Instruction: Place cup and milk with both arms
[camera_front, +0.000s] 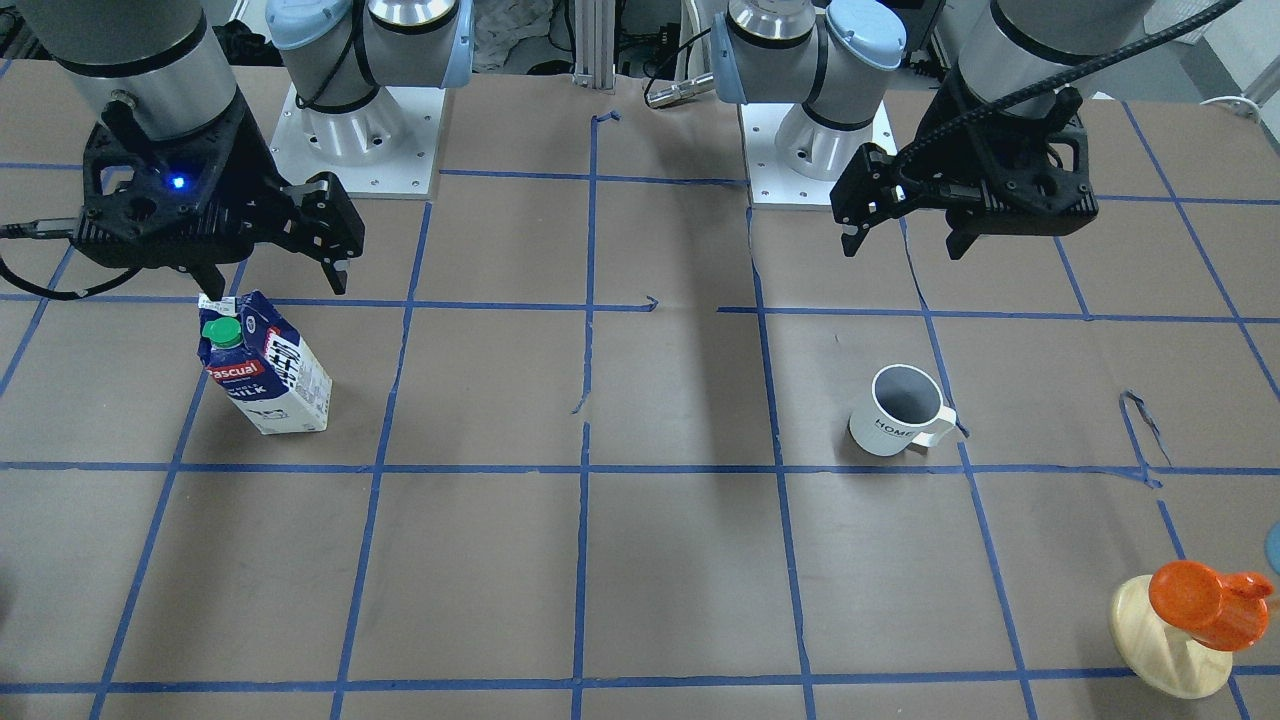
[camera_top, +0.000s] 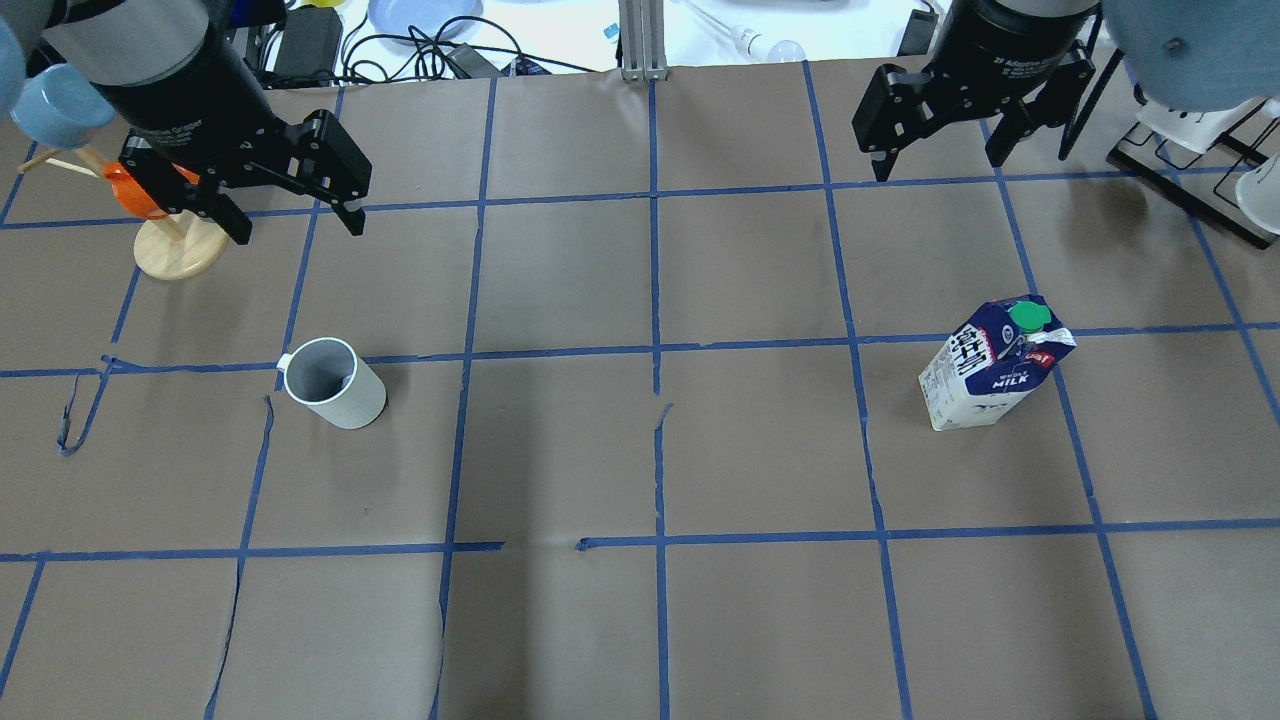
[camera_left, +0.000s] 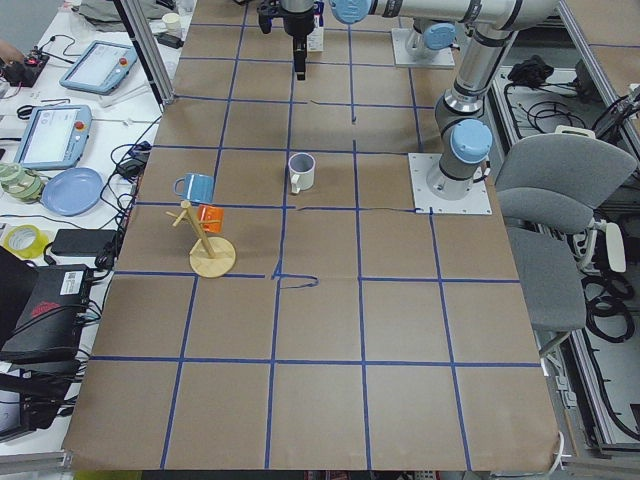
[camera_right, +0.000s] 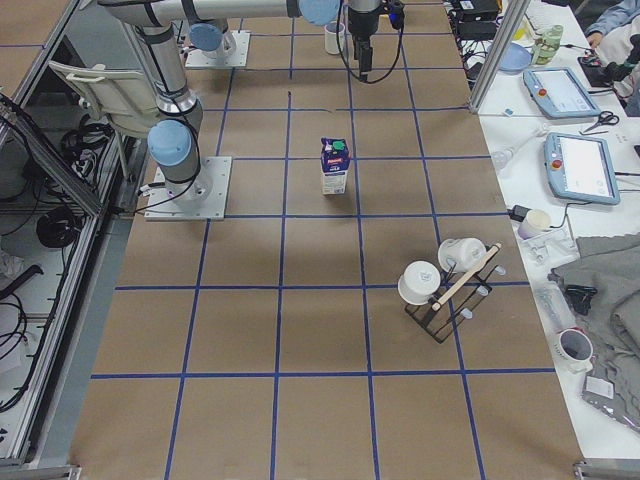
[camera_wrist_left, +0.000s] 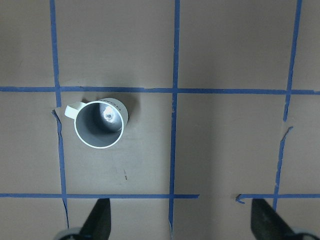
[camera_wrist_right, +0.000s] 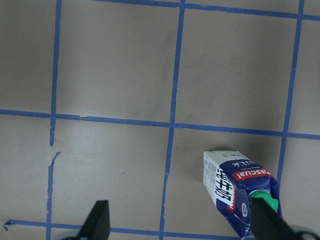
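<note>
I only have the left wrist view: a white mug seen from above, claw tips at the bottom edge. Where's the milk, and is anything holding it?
Observer: Nothing holds it. The milk stands upright on the robot's right side.
Operator: And the right claw?
Observer: The right claw hangs open in the air, clear of the milk.
Operator: Anything else near my cup?
Observer: A wooden mug stand stands beyond the cup, farther to the robot's left.
</note>
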